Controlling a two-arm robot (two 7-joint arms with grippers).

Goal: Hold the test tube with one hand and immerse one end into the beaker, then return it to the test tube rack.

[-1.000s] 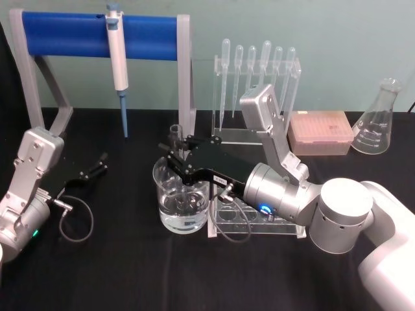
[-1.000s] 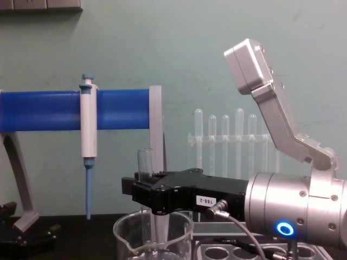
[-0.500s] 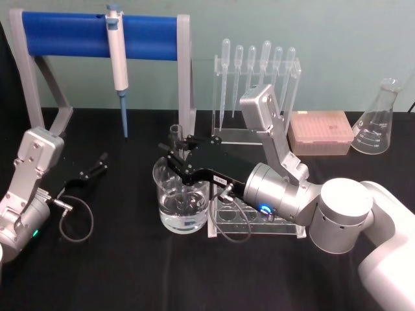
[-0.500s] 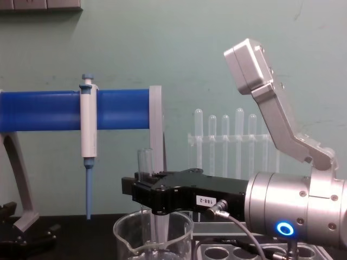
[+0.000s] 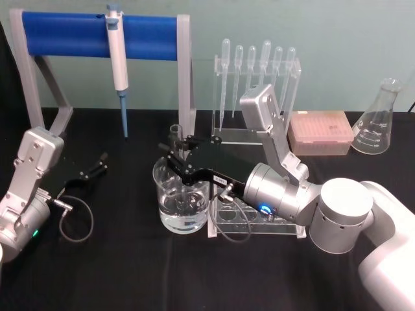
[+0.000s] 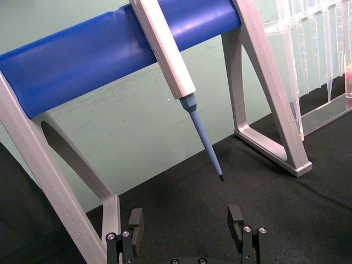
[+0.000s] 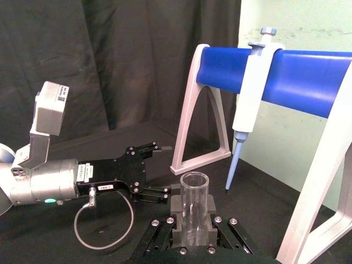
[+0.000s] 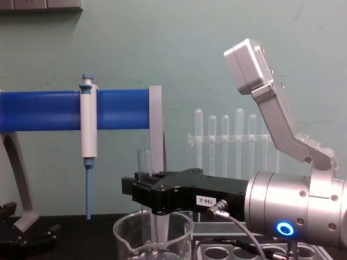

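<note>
test tube (image 8: 143,160): upright, pinched mid-length by the right end effector (image 5: 176,157); open rim sticks up above the fingers, lower part runs straight down below them.
right end effector: clamped on the test tube, hovering directly over the beaker mouth, reaching in from the right.
beaker (image 5: 167,208): right under the end effector, standing on the black desk (image 5: 130,272), clear liquid inside; tube's lower end sits within its walls, depth in the liquid hard to tell.
test tube rack (image 5: 219,210): just beside the beaker, beneath the right wrist.
left end effector (image 6: 186,220): well left of the right one, low by the desk, fingers apart, empty.
</note>
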